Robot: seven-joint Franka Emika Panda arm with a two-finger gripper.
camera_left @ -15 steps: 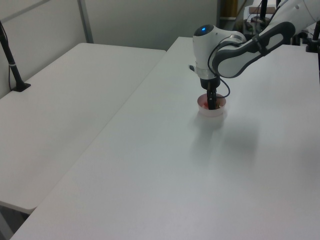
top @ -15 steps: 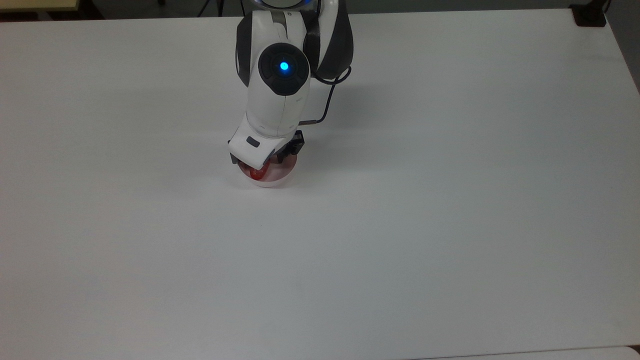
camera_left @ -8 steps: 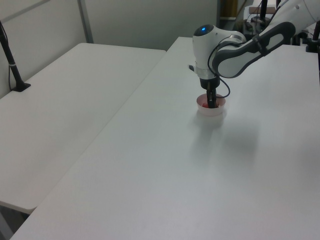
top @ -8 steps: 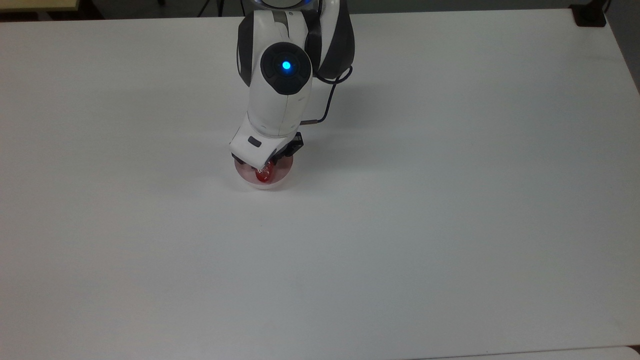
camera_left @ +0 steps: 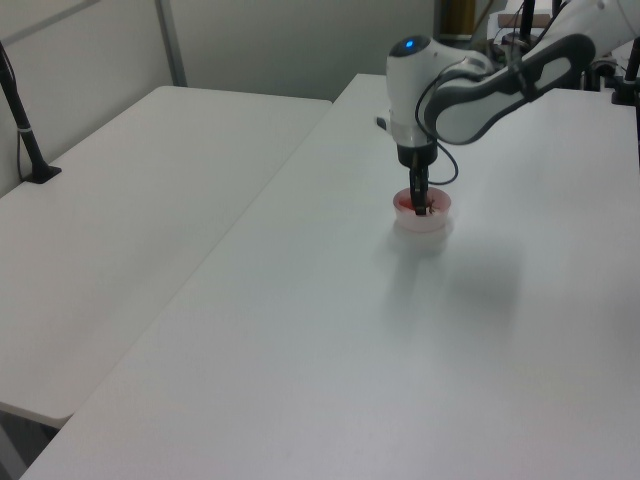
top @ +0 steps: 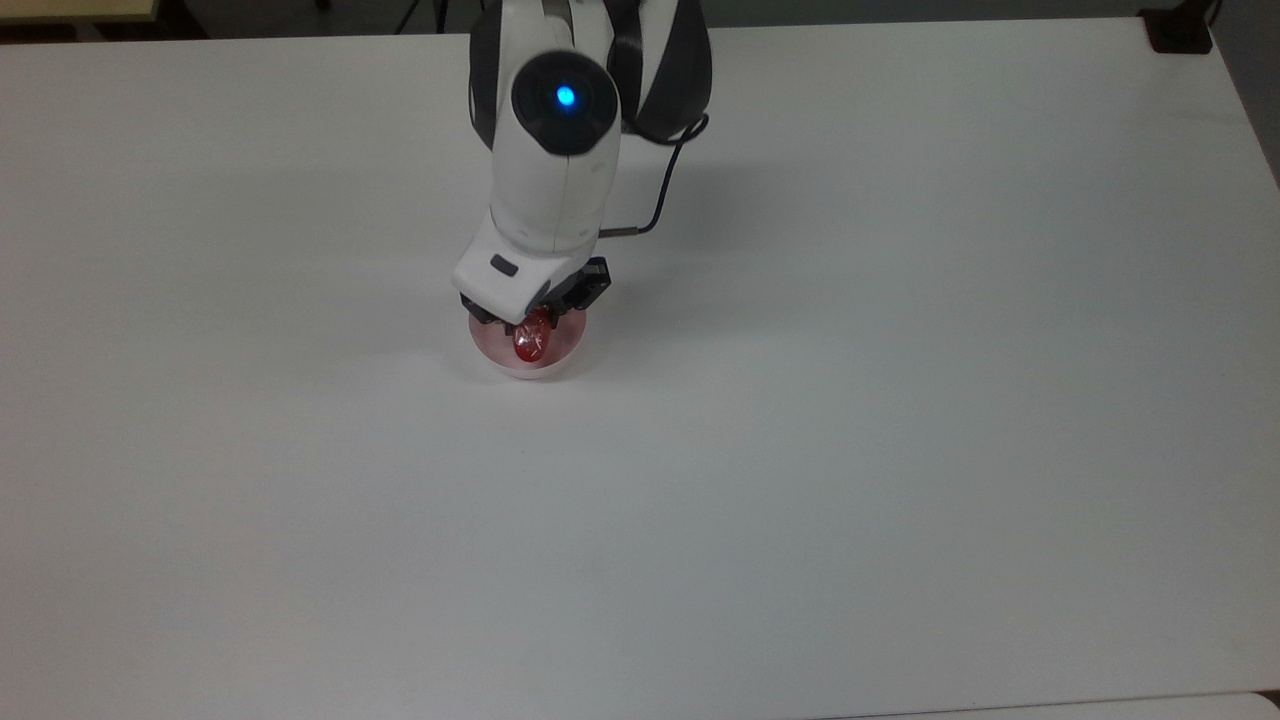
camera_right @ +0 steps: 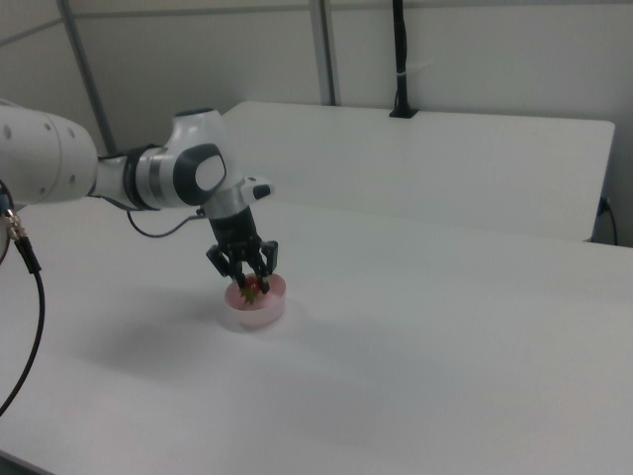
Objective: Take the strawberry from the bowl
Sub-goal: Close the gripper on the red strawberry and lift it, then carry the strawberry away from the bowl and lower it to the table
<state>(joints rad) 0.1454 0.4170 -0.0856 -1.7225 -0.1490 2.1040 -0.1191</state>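
Note:
The pale pink bowl (top: 562, 352) sits on the white table (top: 900, 400), a little left of centre in the top view. My gripper (top: 533, 322) hangs straight down over it, fingers inside the rim. They are shut on the red strawberry (top: 529, 342), which sits just above the bowl's floor. In the right view the strawberry (camera_right: 250, 289) shows red with a bit of green between the black fingers (camera_right: 267, 263), and the gripper (camera_right: 248, 284) is over the bowl (camera_right: 262, 312). In the left view the gripper (camera_left: 421, 207) dips into the bowl (camera_left: 438, 224).
A black cable (top: 660, 200) loops off the wrist. A black clamp (top: 1180, 30) sits at the table's far right corner in the top view. A second white table (camera_left: 130, 200) with a black post (camera_left: 22, 125) stands at the left view's left.
The fingers closed in on the strawberry, which shifted to the bowl's middle. The arm has risen slightly, and more of the strawberry shows below the hand in the top view.

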